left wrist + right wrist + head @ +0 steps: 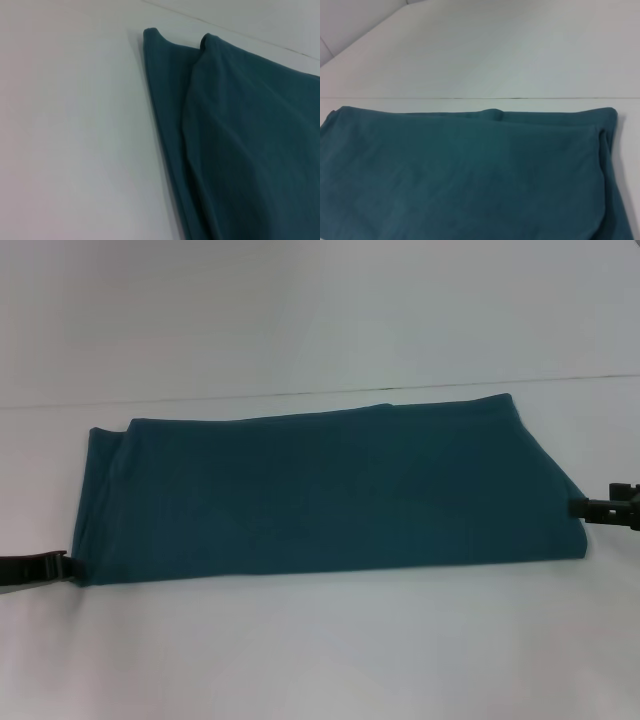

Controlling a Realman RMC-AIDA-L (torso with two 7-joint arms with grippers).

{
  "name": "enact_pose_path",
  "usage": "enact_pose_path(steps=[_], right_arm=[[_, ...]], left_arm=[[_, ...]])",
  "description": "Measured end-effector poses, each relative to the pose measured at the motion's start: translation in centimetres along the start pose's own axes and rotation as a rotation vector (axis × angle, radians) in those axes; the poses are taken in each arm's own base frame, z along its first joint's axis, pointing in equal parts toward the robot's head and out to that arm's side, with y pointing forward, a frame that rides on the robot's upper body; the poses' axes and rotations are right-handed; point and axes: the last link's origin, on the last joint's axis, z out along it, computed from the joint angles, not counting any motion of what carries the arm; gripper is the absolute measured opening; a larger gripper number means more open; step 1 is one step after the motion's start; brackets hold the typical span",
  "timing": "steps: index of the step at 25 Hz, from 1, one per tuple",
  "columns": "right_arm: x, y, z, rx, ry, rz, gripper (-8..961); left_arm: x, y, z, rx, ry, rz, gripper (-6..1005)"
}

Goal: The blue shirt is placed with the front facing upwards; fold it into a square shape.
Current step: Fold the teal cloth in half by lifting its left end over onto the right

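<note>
Shirt [330, 495] folded on table [320, 650] | left gripper [62, 562], right gripper [578, 507] flank it

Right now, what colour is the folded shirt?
Plain dark teal-blue; the shirt shows best in the head view.

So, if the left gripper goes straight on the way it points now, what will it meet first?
Most likely the blue shirt. The left gripper lies low at the shirt's left end, pointing inward at its near corner, so the folded edge comes first. Whether it already touches the cloth I cannot tell.
</note>
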Motion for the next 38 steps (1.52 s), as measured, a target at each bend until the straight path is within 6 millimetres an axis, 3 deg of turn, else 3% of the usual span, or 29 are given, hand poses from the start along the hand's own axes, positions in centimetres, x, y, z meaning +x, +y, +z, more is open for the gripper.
enact_pose_path(steps=[5,13,21,28,38], right_arm=[[-0.1,-0.4,-0.2,0.021,0.052,0.043,918],[-1.8,-1.3,-0.1,0.103,0.192,0.165,915],[-3.6,-0.6,0.7,0.095,0.245,0.203,912],[-3.0,0.3,2.0,0.057,0.274,0.234,909],[-1.6,0.0,2.9,0.073,0.272,0.268,882]], left_arm=[[0.0,0.0,0.0,-0.001,0.001,0.001,43],[0.1,0.1,0.0,-0.004,0.005,0.01,26],[0.0,0.0,0.0,-0.005,0.007,0.01,26],[-0.1,0.0,0.0,-0.008,0.008,0.012,27],[0.1,0.2,0.0,-0.016,0.008,0.018,27]])
